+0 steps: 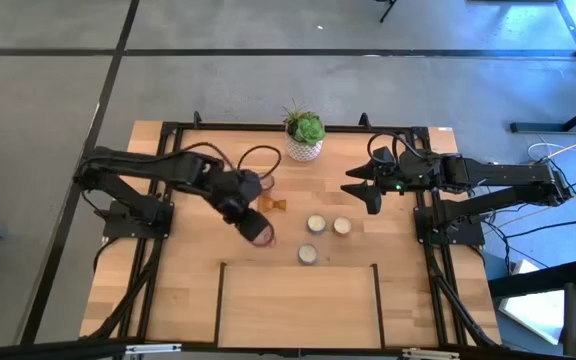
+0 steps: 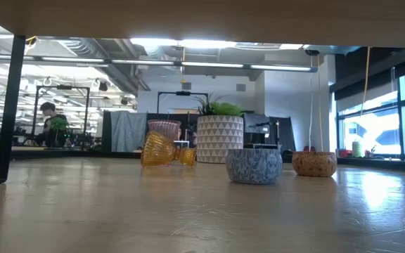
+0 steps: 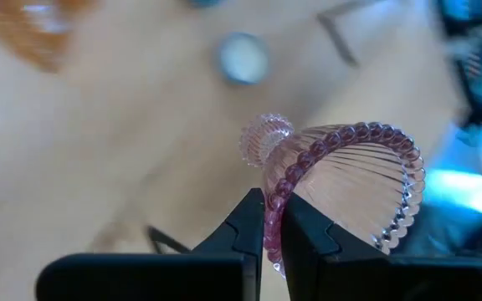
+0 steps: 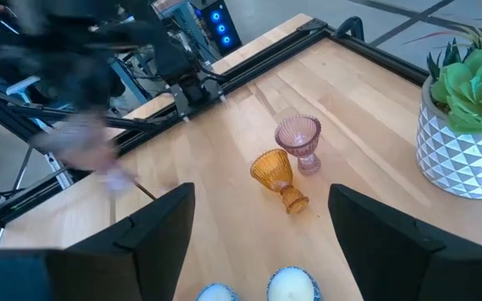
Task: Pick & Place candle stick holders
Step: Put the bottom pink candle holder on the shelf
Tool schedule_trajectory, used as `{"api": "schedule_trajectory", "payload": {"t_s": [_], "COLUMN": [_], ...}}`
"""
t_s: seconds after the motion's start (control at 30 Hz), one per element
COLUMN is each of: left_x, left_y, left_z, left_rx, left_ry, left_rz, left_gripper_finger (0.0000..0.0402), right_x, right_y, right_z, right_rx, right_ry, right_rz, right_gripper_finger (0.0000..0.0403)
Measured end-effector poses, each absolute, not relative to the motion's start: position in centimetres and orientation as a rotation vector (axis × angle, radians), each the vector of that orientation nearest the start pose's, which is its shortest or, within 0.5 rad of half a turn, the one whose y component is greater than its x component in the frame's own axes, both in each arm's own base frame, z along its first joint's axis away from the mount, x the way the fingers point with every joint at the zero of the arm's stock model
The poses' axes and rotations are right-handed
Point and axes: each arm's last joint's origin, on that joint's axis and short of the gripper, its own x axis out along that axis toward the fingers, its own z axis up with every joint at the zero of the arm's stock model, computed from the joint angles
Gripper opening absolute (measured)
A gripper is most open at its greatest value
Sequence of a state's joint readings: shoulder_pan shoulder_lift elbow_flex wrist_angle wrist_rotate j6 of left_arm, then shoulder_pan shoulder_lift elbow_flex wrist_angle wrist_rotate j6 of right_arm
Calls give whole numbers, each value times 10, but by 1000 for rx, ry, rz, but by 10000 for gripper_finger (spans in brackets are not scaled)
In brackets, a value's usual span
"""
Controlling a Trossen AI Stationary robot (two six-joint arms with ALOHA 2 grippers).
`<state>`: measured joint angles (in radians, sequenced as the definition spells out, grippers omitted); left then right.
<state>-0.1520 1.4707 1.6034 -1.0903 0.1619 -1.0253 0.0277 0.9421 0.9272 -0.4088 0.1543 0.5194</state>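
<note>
My left gripper [image 1: 255,226] is over the table's middle left, shut on a purplish-pink glass holder [image 3: 341,184]. A second pink glass holder [image 4: 298,139] stands upright on its foot. An amber glass holder [image 4: 278,177] lies on its side beside it, near the plant. Three holders with cream-white tops [image 1: 316,223] [image 1: 341,226] [image 1: 308,254] stand on the table's middle. My right gripper [image 1: 368,192] hangs open and empty over the table's right side, its fingers toward the holders. My left gripper pinches the pink glass holder's beaded rim [image 3: 276,194], one finger [image 3: 306,234] inside the cup and the other [image 3: 245,230] outside. The holder is tipped, its foot [image 3: 266,139] pointing away from the fingers, and it looks lifted clear of the table.
A green plant in a white patterned pot [image 1: 305,140] stands at the table's far edge, just behind the holders. Black frame rails [image 1: 168,128] run along the table's far, left and right edges. A marked rectangle [image 1: 298,300] lies on the near middle of the table.
</note>
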Motion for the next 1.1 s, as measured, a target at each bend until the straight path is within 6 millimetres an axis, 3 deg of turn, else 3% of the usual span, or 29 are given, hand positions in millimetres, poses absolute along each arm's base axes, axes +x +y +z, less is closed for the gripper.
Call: {"api": "schedule_trajectory", "payload": {"t_s": [0.13, 0.33, 0.53, 0.63, 0.77, 0.87, 0.97, 1.1], "left_x": [277, 285, 299, 294, 278, 274, 275, 283], "left_y": [-80, -138, -189, -208, -225, -235, -247, -264], "left_z": [409, 422, 411, 407, 402, 402, 397, 379], "left_rx": [-902, -805, -728, -714, -729, -817, -901, -954], "left_ry": [1048, 1130, 1209, 1265, 1338, 1252, 1146, 1174], "left_rz": [136, 85, 81, 110, 234, 330, 427, 482], "left_gripper_finger": [17, 17, 17, 17, 17, 17, 17, 17], "right_x": [198, 198, 198, 198, 199, 199, 199, 198], "right_y": [1, 1, 1, 1, 1, 3, 5, 7], "right_z": [334, 334, 334, 334, 334, 334, 333, 332], "right_rx": [471, 469, 469, 506, 549, 560, 574, 591], "right_ry": [380, 380, 380, 376, 374, 389, 413, 453], "right_rz": [-231, -231, -231, -239, -238, -190, -127, -51], "right_gripper_finger": [277, 277, 277, 277, 277, 277, 277, 277]}}
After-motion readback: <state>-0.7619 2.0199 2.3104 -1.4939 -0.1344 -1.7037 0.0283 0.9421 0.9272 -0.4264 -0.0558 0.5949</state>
